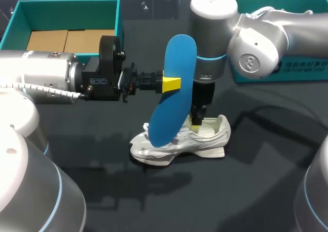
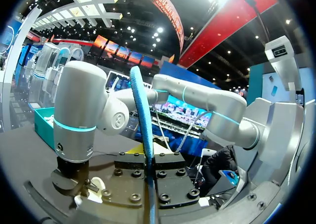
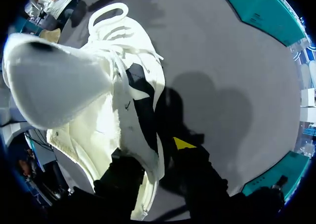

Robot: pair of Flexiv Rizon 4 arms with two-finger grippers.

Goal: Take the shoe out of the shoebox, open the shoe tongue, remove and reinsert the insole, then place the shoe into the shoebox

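Observation:
A white shoe [image 1: 205, 140] stands on its sole on the dark table [image 1: 256, 191], a little right of the middle. Its opening faces up in the right wrist view, where the shoe [image 3: 98, 125] fills much of the left half of the picture. My right gripper [image 1: 196, 122] comes down onto the shoe's collar. One finger is inside the shoe and the yellow-tipped finger [image 3: 183, 144] is outside, so the right gripper [image 3: 158, 159] is closing on the shoe's side wall. My left gripper [image 1: 171, 83] is shut on a blue insole [image 1: 177, 88], held upright above the shoe. The left wrist view has the insole [image 2: 143, 115] edge-on between the left gripper [image 2: 149, 157] fingers.
A teal shoebox [image 1: 66, 6] with a cardboard floor stands at the back left of the table. A second teal box part [image 1: 307, 68] sits at the back right, behind my right arm. Bare dark table lies in front of the shoe.

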